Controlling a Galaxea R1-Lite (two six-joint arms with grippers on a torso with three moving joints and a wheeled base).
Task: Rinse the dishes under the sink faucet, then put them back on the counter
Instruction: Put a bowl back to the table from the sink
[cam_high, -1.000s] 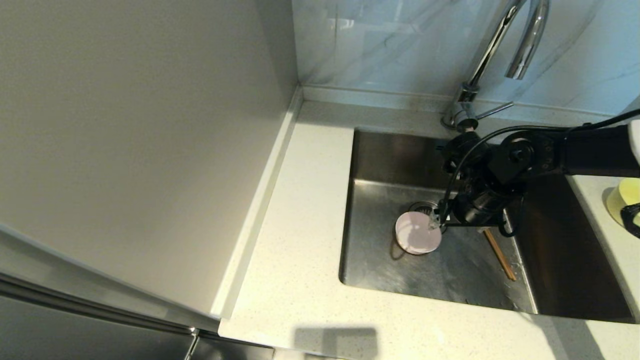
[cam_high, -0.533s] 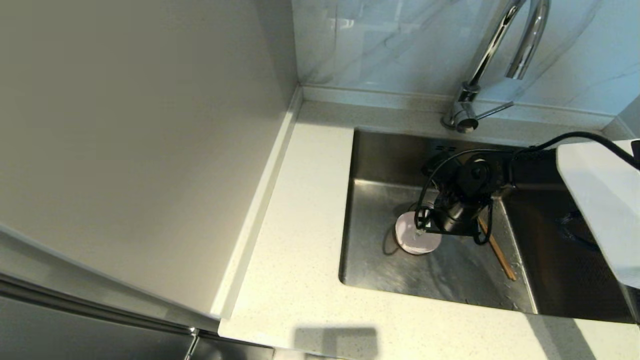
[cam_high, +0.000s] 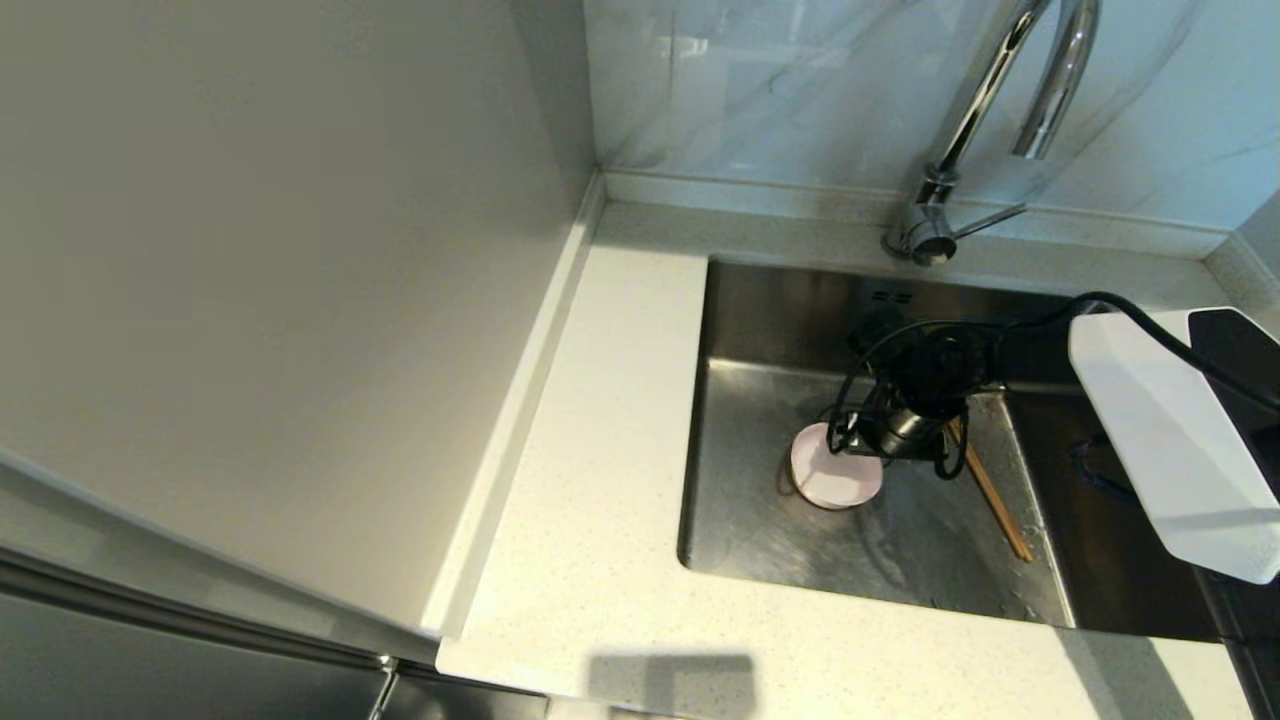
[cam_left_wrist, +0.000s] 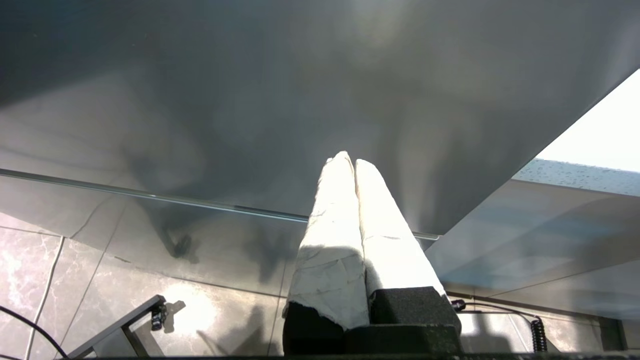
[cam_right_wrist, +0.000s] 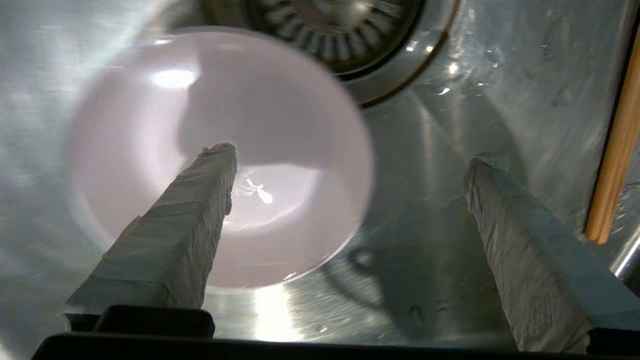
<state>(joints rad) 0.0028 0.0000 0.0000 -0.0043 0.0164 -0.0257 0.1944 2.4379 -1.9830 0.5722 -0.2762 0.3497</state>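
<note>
The pale pink bowl (cam_high: 832, 482) stands upright on the floor of the sink (cam_high: 760, 520), beside the drain strainer (cam_right_wrist: 340, 25). My right gripper (cam_high: 858, 450) hangs low inside the basin, open, straddling the bowl's rim. In the right wrist view one finger (cam_right_wrist: 200, 200) is over the bowl (cam_right_wrist: 280, 125) and the other finger (cam_right_wrist: 505, 215) is outside it, over steel. The right gripper (cam_right_wrist: 352, 154) holds nothing. The brown chopsticks (cam_high: 992, 497) lie on the sink floor to the right. The yellow bowl is hidden. My left gripper (cam_left_wrist: 350, 161) is shut and empty, parked below the counter.
The chrome faucet (cam_high: 985, 110) rises behind the sink, its side lever (cam_high: 990, 218) pointing right. The speckled counter (cam_high: 620, 420) runs left of and in front of the basin. A grey cabinet side (cam_high: 280, 280) stands at the left. My right arm's white cover (cam_high: 1160, 440) overhangs the sink's right side.
My right arm has swung lower into the sink and brought the open gripper down over the pink bowl's rim. The arm's cover now hides the right counter. The bowl has not moved.
</note>
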